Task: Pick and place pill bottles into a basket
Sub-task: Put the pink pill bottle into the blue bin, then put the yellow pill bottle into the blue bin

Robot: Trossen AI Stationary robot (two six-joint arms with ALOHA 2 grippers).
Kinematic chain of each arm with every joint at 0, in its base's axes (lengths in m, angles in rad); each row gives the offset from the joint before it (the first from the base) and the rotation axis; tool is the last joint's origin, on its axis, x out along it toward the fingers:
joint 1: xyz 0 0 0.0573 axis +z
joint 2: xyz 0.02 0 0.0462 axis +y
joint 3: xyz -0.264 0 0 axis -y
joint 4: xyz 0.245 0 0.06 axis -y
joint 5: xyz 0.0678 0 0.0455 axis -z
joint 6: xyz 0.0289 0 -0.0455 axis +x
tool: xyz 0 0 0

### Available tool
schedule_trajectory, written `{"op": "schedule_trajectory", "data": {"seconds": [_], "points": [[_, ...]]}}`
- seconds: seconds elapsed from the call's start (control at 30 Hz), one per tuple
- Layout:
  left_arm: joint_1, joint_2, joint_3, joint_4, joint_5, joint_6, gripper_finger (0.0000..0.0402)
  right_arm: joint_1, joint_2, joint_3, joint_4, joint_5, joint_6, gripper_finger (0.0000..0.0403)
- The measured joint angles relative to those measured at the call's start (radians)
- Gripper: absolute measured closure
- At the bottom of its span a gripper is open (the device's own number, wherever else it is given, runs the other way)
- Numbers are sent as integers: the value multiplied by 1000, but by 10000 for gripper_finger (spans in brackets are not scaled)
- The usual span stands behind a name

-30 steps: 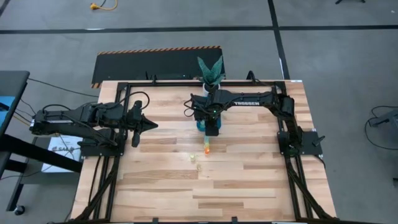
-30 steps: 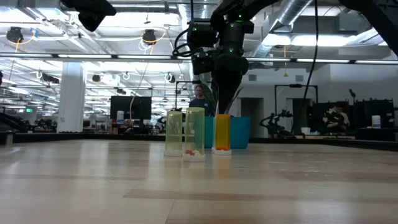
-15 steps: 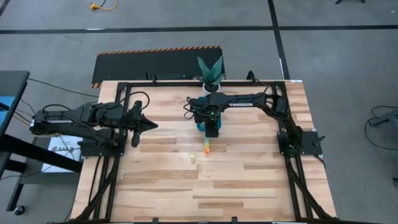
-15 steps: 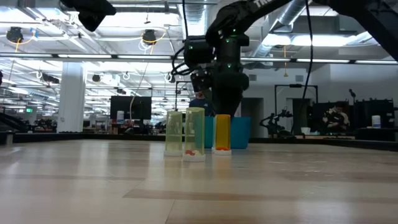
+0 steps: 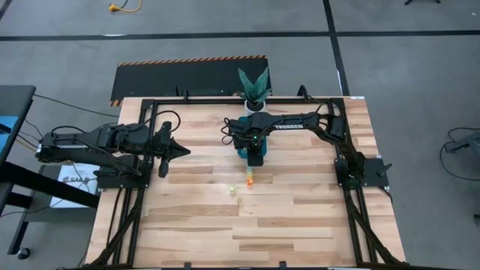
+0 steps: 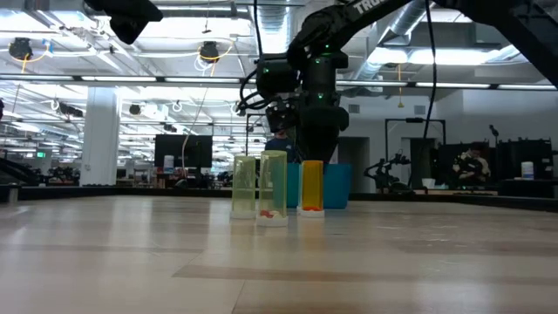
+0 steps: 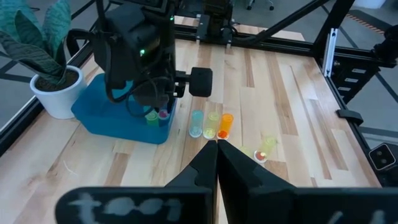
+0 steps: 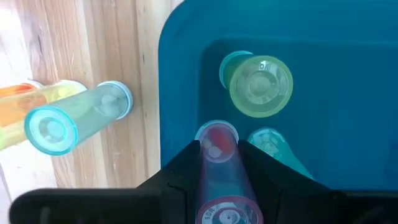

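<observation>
My right gripper [image 8: 217, 152] is over the teal basket [image 8: 348, 112], shut on a pink pill bottle [image 8: 219, 174]; it also shows in the left wrist view [image 7: 163, 114]. A yellow-green bottle [image 8: 260, 86] and a pale teal one [image 8: 273, 146] are inside the basket. A pale blue bottle [image 7: 196, 123], a yellow one [image 7: 212, 124] and an orange one [image 7: 225, 124] stand on the table beside the basket. Two small yellow-green bottles [image 7: 264, 149] are farther toward the near edge. My left gripper [image 5: 184, 151] is shut and empty at the table's left. My right gripper pinches the pink bottle by its sides [image 8: 205, 163] between its two fingers. The fingers point down from above and lie along the bottle. The bottle is upright, its lower end [image 8: 215, 138] inside the basket; whether it touches the floor I cannot tell.
A white pot with a green plant [image 5: 254, 90] stands just beyond the basket at the far edge. Black frame rails [image 5: 135, 195] run along the table's sides. Bare wood [image 5: 247, 232] lies toward the near edge.
My right gripper has come down with the pink bottle.
</observation>
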Motion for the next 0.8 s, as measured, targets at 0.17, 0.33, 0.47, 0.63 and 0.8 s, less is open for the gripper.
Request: {"op": "schedule_trajectory", "data": {"seconds": [0.17, 0.33, 0.47, 0.63, 0.8], "points": [[0, 0, 0, 0, 0, 0, 401, 0, 0, 0, 0, 0, 0, 315], [0, 0, 0, 0, 0, 0, 401, 0, 0, 0, 1, 0, 0, 302], [0, 0, 0, 0, 0, 0, 401, 0, 0, 0, 4, 1, 0, 275], [0, 0, 0, 0, 0, 0, 401, 0, 0, 0, 4, 1, 0, 251], [0, 0, 0, 0, 0, 0, 401, 0, 0, 0, 4, 1, 0, 241]]}}
